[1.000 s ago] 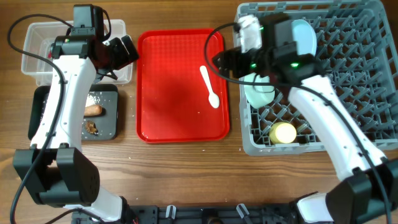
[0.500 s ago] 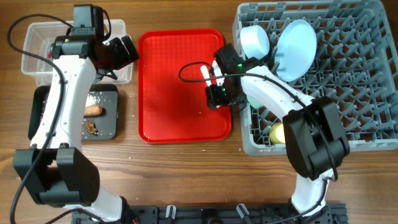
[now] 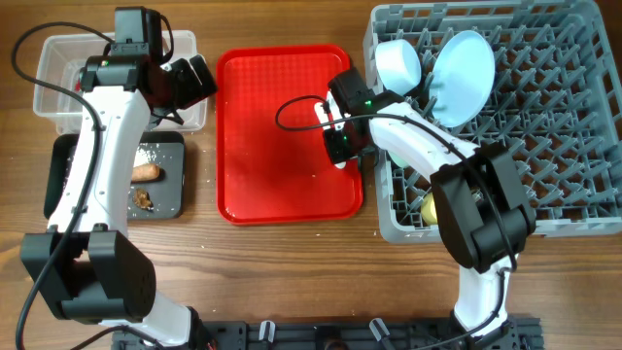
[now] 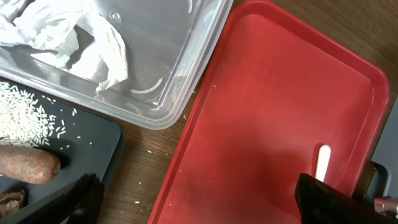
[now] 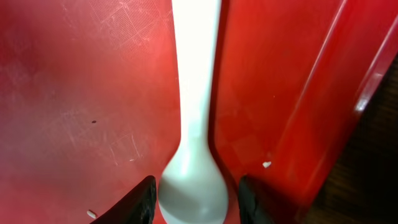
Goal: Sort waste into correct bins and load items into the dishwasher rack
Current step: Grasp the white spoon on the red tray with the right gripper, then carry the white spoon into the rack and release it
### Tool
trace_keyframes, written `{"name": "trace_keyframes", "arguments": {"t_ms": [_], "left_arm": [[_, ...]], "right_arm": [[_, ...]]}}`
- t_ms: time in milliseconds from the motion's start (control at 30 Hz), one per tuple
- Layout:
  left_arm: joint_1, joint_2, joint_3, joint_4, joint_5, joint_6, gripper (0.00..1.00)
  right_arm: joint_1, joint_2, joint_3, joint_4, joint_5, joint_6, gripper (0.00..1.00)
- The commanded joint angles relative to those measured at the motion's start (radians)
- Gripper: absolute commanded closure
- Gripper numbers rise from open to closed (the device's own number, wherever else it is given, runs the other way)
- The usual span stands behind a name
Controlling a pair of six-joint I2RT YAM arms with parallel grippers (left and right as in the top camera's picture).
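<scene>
Left gripper (image 3: 192, 78) spread, empty, over clear tub's (image 4: 161, 56) 3 o'clock edge; right gripper (image 5: 196, 204) closing astride white plastic spoon (image 5: 196, 93), flat at red tray's (image 3: 262, 146) 3 o'clock rim: thin bowl may squirt free, or a finger snag that rim.

Red tray (image 3: 272, 146), white spoon (image 5: 196, 112), brown wood-grain worktop (image 3: 292, 262).
The grid rack (image 3: 564, 146) is grey, plate (image 3: 462, 63) pale blue, cup (image 3: 430, 205) yellow; black tray (image 3: 175, 199) with white rice grains (image 4: 25, 115) and an orange-brown piece (image 3: 146, 172).
</scene>
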Motion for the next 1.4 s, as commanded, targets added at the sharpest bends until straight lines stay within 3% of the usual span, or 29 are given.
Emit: {"name": "trace_keyframes", "arguments": {"t_ms": [0, 333, 433, 633, 767, 800, 900, 933, 1000, 1067, 1200, 1267, 1367], "left_arm": [[-0.001, 0.011, -0.005, 0.002, 0.012, 0.001, 0.00], [-0.001, 0.011, -0.005, 0.002, 0.012, 0.001, 0.00], [-0.001, 0.011, -0.005, 0.002, 0.012, 0.001, 0.00], [-0.001, 0.011, -0.005, 0.002, 0.012, 0.001, 0.00], [-0.001, 0.011, -0.005, 0.002, 0.012, 0.001, 0.00], [-0.001, 0.011, -0.005, 0.002, 0.012, 0.001, 0.00], [-0.001, 0.011, -0.005, 0.002, 0.012, 0.001, 0.00], [-0.001, 0.011, -0.005, 0.002, 0.012, 0.001, 0.00], [-0.001, 0.011, -0.005, 0.002, 0.012, 0.001, 0.00], [-0.001, 0.011, -0.005, 0.002, 0.012, 0.001, 0.00], [-0.001, 0.011, -0.005, 0.002, 0.012, 0.001, 0.00], [-0.001, 0.011, -0.005, 0.002, 0.012, 0.001, 0.00], [-0.001, 0.011, -0.005, 0.002, 0.012, 0.001, 0.00]], "right_arm": [[0.003, 0.050, 0.011, 0.000, 0.010, 0.024, 0.65], [0.003, 0.065, 0.018, -0.037, 0.000, 0.027, 0.95], [0.003, 0.029, 0.057, -0.093, -0.002, 0.019, 0.96], [0.002, -0.285, 0.110, -0.169, 0.007, -0.012, 0.96], [-0.006, -0.551, 0.110, -0.222, 0.284, 0.056, 0.96], [-0.029, -0.603, 0.110, -0.253, 0.415, 0.146, 0.96], [-0.146, -0.671, 0.110, -0.332, 0.563, 0.423, 0.96], [-0.187, -0.673, 0.109, -0.355, 0.562, 0.511, 0.96], [-0.280, -0.671, 0.102, -0.449, 0.562, 0.845, 0.96], [-0.330, -0.670, 0.064, -0.498, 0.562, 1.087, 0.95], [-0.358, -0.658, -0.105, -0.494, 0.486, 1.499, 0.96], [-0.358, -0.635, -0.198, -0.444, 0.469, 1.632, 0.96], [-0.358, -0.598, -0.312, -0.290, 0.448, 1.632, 0.96]]}}
